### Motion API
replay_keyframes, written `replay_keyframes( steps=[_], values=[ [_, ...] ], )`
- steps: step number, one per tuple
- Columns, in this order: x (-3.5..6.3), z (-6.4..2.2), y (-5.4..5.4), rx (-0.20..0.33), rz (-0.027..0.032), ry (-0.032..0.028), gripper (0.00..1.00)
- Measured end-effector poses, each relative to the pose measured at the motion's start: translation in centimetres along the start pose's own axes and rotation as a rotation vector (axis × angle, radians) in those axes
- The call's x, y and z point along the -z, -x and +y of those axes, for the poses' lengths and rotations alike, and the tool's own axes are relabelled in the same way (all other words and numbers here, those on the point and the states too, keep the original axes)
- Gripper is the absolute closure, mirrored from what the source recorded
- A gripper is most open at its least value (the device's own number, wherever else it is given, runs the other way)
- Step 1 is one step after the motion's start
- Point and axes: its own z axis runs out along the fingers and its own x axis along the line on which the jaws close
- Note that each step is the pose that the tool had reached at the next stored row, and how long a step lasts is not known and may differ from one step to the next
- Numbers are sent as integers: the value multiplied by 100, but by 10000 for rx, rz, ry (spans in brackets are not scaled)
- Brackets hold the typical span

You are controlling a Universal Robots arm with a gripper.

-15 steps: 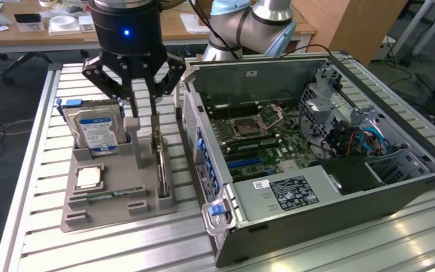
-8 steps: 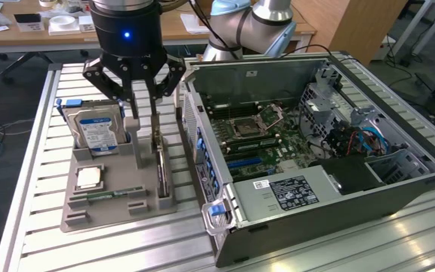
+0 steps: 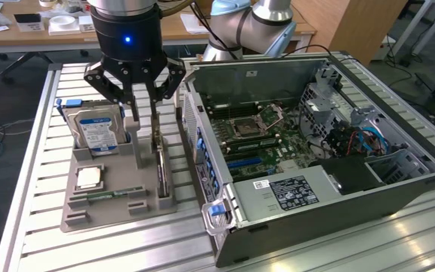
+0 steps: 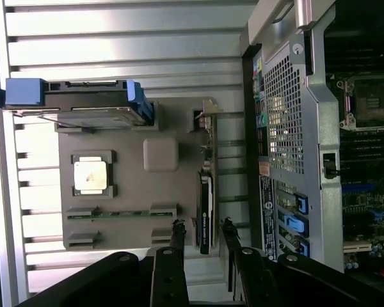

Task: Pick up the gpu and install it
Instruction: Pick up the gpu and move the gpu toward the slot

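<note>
The gpu stands on its edge in a slot of the grey parts holder, on the side nearest the computer case. From the wrist view the gpu shows as a thin black-faced card with its metal bracket at one end. My gripper hangs just above it, open, with nothing held. In the wrist view my gripper has one finger on each side of the card's line, apart from it.
The open computer case lies at the exterior view's right, its motherboard exposed. The holder also carries a blue-labelled hard drive, a CPU and a RAM stick. A slatted aluminium table is underneath.
</note>
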Motion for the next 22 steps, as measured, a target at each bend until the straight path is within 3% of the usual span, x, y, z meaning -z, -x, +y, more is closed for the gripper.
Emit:
replay_keyframes(
  steps=[22],
  values=[
    [-41,-2,-1,0,0,0,64]
  ],
)
